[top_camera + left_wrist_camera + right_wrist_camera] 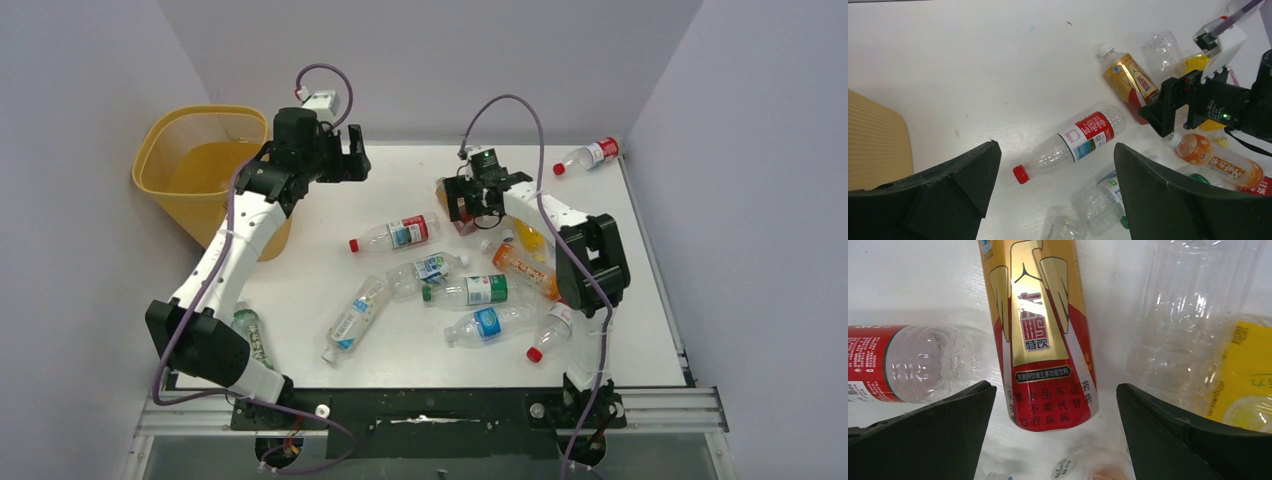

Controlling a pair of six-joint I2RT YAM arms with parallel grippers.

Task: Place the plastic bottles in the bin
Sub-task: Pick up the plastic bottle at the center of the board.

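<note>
Clear bottle (252, 338) half behind left arm (215, 268)

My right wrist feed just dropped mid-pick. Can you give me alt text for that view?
The open right gripper hovers over a gold-and-red labelled bottle lying on the white table, lined up between its two black fingers. A red-labelled clear bottle lies to the left; a plain clear bottle and a yellow-labelled bottle lie to the right.
</note>
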